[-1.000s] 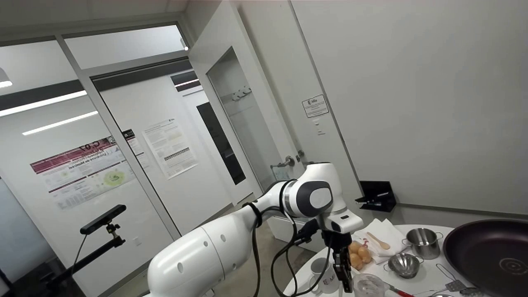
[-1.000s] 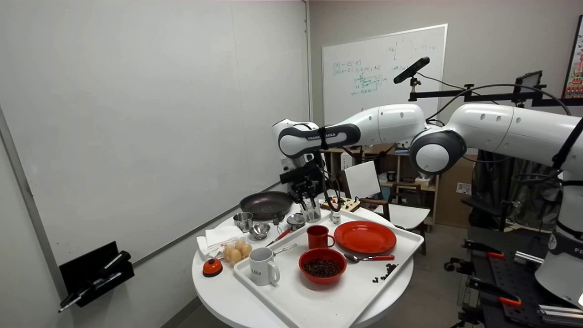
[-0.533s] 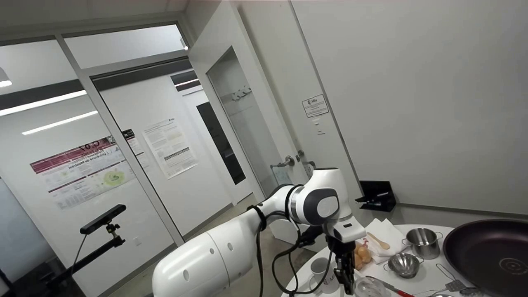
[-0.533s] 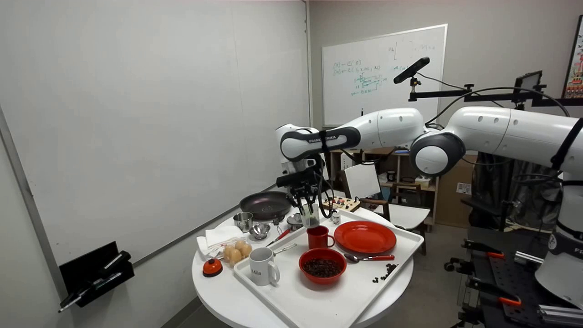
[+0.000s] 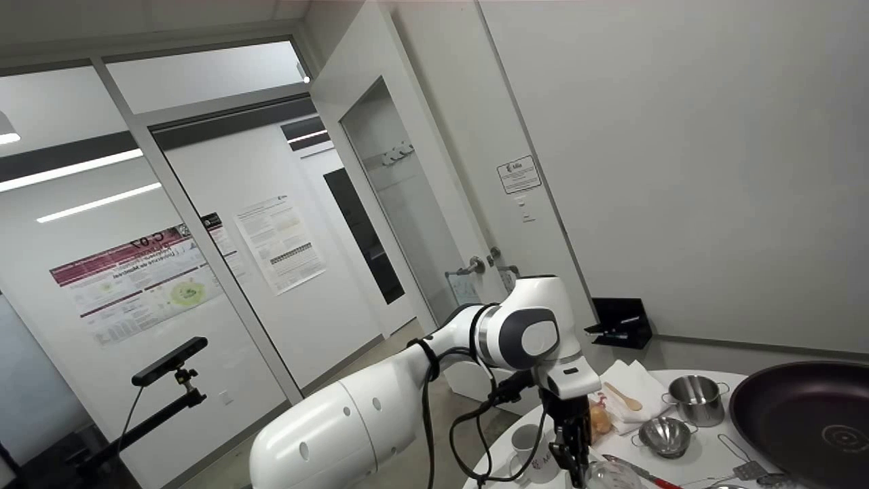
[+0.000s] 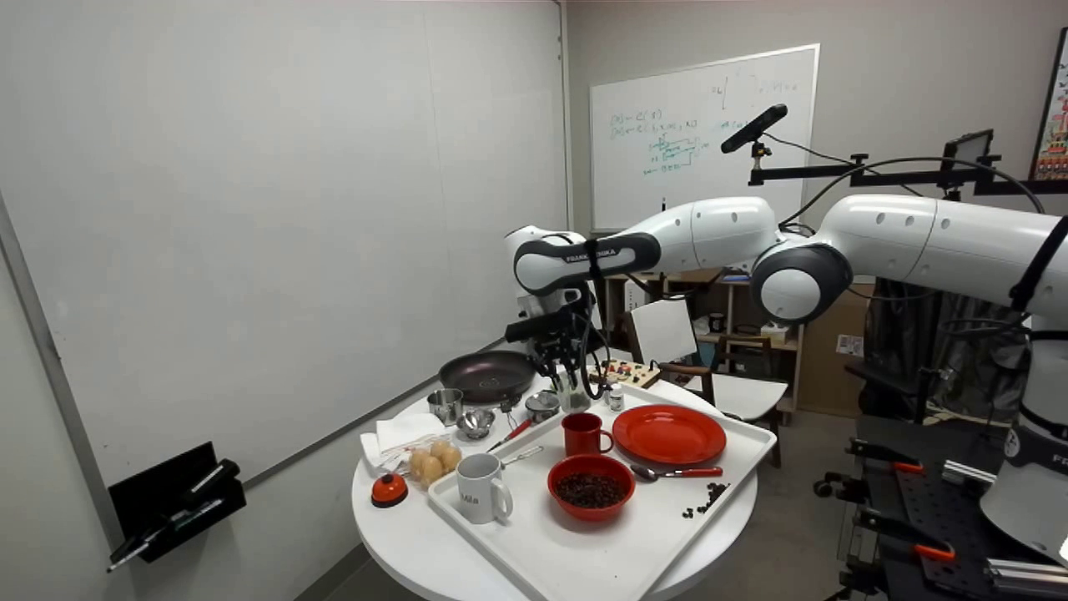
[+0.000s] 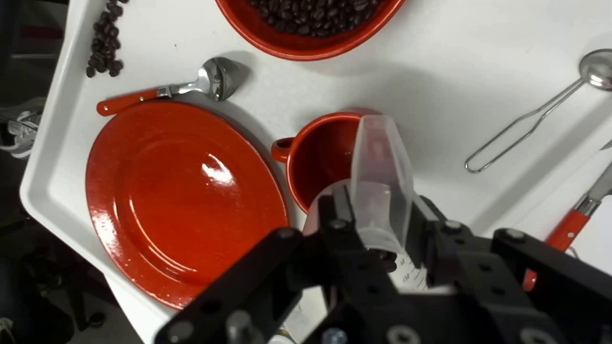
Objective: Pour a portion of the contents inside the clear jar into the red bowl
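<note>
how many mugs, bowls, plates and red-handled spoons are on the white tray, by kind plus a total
Mugs: 2 (grey mug, red mug)
Bowls: 1 (red bowl)
Plates: 1 (red plate)
Spoons: 1 (red-handled spoon)
Total: 5 on the white tray

The red bowl (image 7: pixel 306 48) and plate (image 7: pixel 167 205) look glossy, the clear jar (image 7: pixel 378 200) smooth plastic.
</note>
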Controlling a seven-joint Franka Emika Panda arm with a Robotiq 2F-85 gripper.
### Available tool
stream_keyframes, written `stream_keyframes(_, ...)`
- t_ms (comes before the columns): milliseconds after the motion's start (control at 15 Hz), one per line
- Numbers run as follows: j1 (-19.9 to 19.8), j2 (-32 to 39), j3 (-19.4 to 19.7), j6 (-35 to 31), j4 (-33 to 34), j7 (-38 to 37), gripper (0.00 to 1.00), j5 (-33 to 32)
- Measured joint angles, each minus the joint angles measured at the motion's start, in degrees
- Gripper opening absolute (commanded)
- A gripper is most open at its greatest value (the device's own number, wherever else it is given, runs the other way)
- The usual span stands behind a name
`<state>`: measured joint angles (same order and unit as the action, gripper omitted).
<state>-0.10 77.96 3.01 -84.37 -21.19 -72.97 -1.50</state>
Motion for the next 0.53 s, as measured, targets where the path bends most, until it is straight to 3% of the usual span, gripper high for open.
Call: stream_keyframes(533, -4.77, 0.61, -1.67, 0.95, -0.08, -9.32, 0.07, 2.41)
